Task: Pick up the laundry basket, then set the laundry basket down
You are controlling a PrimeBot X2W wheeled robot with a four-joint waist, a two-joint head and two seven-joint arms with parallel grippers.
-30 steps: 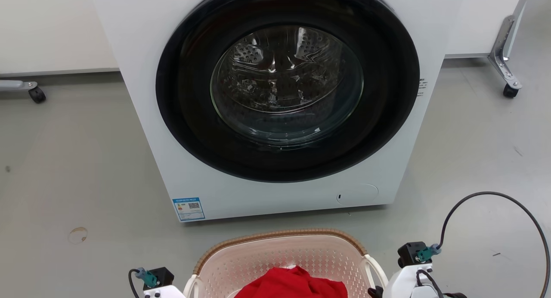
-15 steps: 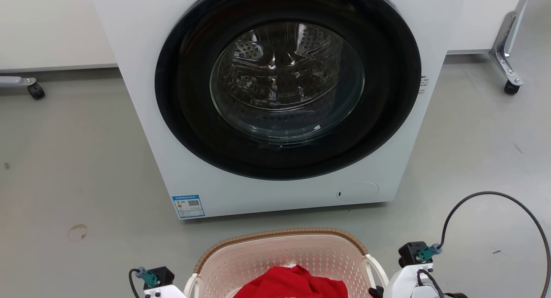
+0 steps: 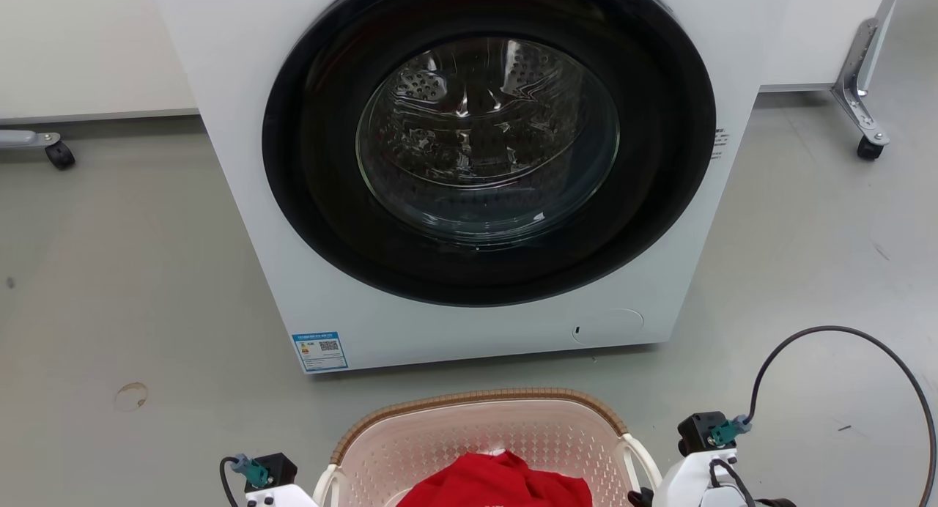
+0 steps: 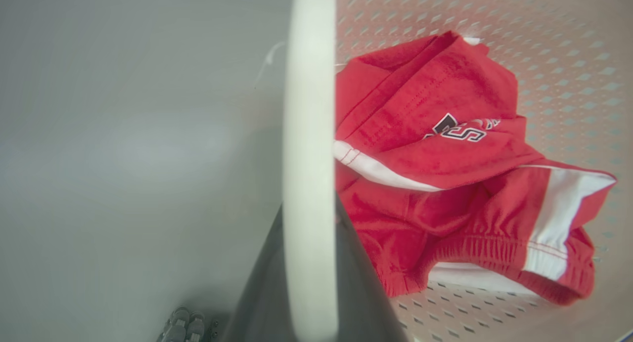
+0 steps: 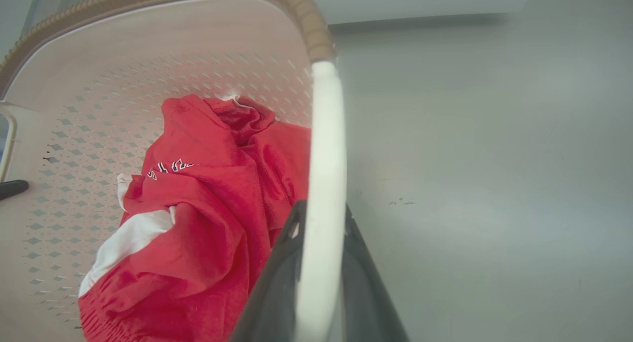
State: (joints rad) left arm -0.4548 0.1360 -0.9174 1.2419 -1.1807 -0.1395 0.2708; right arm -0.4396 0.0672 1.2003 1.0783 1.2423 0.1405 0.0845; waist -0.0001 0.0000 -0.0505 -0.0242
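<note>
Left gripper (image 4: 309, 223) and right gripper (image 5: 321, 223) pinch opposite white handles (image 4: 309, 85) of the laundry basket (image 3: 476, 434), just before the washing machine (image 3: 242, 163), likely so it carries level.

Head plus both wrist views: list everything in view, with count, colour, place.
washer: 1, white with dark round door, centre back
label: 1, blue and white, washer's lower front left
basket: 1, pale pink, brown rim, white handles, in front of washer
garment: 1, red with white, in basket
castors: 2, black, far left and far right
floor: grey, with ring mark at left
cable: 1, black, looped off right arm
left gripper: dark fingers, shut on basket, left side
right gripper: dark fingers, shut on basket, right side
</note>
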